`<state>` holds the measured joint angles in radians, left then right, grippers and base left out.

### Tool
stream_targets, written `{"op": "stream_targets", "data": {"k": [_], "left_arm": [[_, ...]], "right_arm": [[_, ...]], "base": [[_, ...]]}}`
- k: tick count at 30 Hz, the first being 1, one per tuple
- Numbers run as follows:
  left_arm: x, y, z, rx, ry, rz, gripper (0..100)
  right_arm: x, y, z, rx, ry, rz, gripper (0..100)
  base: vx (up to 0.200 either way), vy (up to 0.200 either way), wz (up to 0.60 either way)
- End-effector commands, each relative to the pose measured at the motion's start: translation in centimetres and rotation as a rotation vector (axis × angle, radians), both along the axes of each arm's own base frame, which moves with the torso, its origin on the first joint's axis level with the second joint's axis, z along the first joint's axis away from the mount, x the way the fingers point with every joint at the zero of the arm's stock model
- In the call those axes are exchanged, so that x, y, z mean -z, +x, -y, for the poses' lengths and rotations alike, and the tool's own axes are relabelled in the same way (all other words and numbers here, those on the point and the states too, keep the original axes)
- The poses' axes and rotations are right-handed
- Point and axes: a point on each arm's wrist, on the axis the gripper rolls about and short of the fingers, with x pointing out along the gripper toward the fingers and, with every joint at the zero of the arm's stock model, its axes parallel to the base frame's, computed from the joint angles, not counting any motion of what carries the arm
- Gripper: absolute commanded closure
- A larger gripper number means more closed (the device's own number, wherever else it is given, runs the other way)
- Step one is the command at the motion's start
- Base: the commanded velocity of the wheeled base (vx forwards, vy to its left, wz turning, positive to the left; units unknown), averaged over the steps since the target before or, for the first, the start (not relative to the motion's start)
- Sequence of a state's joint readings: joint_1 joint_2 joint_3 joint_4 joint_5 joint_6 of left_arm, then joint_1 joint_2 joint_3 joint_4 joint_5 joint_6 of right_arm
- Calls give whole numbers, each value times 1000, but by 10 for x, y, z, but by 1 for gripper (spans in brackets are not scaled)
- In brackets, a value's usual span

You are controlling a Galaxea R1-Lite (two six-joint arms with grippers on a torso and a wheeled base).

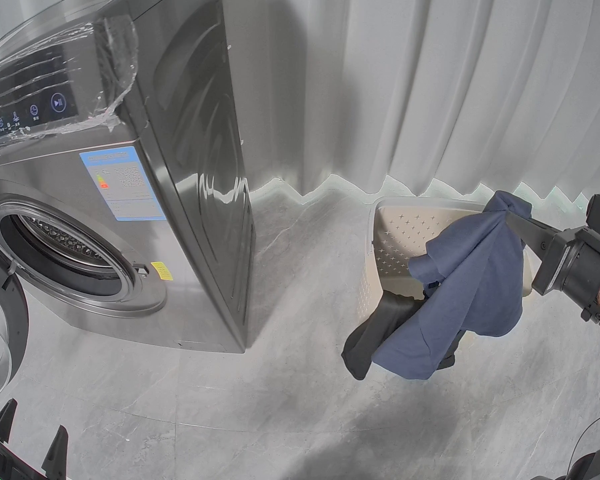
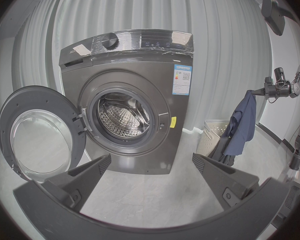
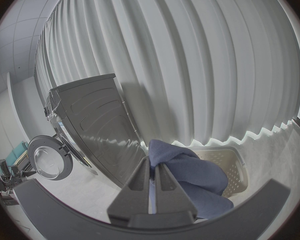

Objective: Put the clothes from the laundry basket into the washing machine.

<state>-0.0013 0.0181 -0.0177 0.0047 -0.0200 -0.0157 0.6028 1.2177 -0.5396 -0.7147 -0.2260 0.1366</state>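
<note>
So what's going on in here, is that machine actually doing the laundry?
Yes, it is moving clothes to the washer. Its right claw is shut on a blue shirt, holding it up above the laundry basket, while a dark garment hangs over the basket's rim. The washing machine stands to the left with its door swung open, and the drum looks empty. The left claw is open and holds nothing, low in front of the machine.

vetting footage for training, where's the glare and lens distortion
Head view: glare streaks on the glossy grey metal washing machine side, bright light strip under the white pleated curtain. Left wrist view: fisheye bows the curtain folds, dark corners. Right wrist view: same bowing behind the blue cloth garment.
</note>
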Motion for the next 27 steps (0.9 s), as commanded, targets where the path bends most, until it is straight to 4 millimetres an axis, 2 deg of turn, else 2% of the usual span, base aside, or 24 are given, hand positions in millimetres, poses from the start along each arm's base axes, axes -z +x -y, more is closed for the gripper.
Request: {"op": "stream_targets", "data": {"k": [1, 5, 11, 27], "left_arm": [[4, 0, 0, 0, -1, 4, 0], [4, 0, 0, 0, -1, 4, 0], [4, 0, 0, 0, -1, 4, 0], [4, 0, 0, 2, -1, 4, 0]], "right_arm": [[0, 0, -1, -4, -1, -1, 100], [0, 0, -1, -7, 1, 2, 100], [-1, 0, -1, -10, 6, 6, 100], [-3, 0, -2, -13, 18, 24, 100]], "base": [[0, 200, 0], [0, 200, 0], [0, 0, 0], [-200, 0, 0]]}}
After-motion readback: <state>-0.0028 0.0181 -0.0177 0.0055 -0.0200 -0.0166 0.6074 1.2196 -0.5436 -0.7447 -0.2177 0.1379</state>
